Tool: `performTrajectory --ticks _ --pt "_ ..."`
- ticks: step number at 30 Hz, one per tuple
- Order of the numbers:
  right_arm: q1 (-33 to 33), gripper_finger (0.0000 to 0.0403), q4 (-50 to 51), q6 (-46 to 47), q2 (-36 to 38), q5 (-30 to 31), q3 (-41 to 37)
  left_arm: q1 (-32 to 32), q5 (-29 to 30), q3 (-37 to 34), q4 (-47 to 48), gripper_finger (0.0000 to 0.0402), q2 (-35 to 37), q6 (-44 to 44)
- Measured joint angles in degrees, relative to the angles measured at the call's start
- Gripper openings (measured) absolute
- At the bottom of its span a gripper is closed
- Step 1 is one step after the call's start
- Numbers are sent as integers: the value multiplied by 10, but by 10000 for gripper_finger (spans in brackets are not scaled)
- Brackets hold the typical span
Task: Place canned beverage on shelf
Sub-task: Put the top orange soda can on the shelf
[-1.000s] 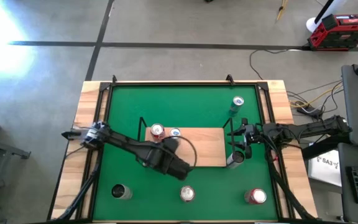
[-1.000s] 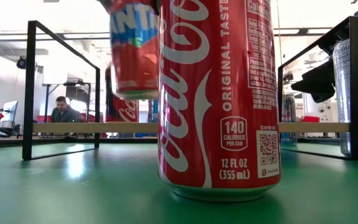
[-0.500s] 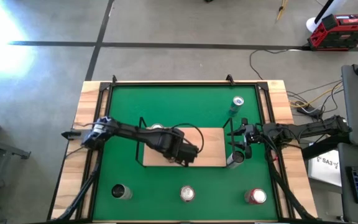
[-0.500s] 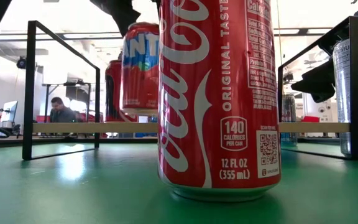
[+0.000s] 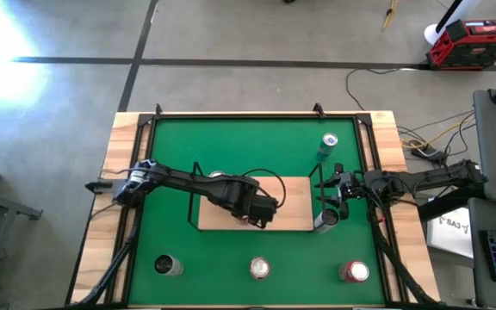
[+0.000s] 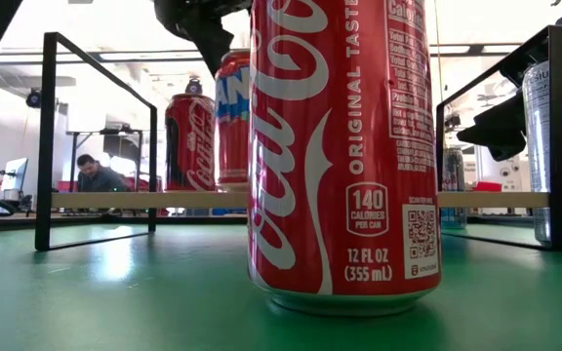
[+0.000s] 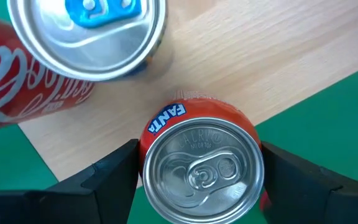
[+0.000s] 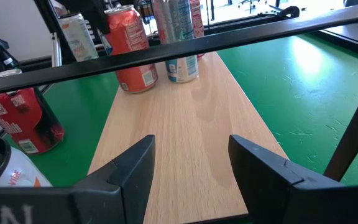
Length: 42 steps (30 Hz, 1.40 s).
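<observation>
Left gripper [image 7: 201,177] holds an orange Fanta can [image 7: 202,163] at the shelf's [image 5: 295,207] near edge.

Your left gripper's two fingers [image 7: 114,174] are spread to the can's width and press its two sides. The can is upright, its silver top and unopened tab facing the wrist camera, orange wall with a blue Fanta label. It sits over the shelf's near edge, beside a red cola can [image 6: 187,141] and a blue-tabbed can [image 7: 89,34] standing on the board. Your left arm reaches from the shelf's left end across the wood, wrist pointing down. Your right gripper [image 8: 188,165] waits at the shelf's right end, fingers apart, holding nothing, aimed along the board.
</observation>
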State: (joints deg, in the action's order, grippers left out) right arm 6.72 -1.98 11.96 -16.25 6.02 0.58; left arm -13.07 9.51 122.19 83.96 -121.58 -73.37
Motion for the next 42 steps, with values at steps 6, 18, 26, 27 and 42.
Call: performTrajectory --ticks 6,18,26,27,42 --pt "0 196 0 0 0 0 0 0 1 0 0 279 -4 0" --pt "0 196 0 0 0 0 0 1 1 0 1 319 -10 -11" --pt "0 196 0 0 0 0 0 1 25 8 18 393 -13 -78" --pt "0 196 0 0 0 0 0 0 32 8 20 396 -13 -89" --pt "0 196 0 0 0 0 0 -62 158 -5 32 399 -23 -298"
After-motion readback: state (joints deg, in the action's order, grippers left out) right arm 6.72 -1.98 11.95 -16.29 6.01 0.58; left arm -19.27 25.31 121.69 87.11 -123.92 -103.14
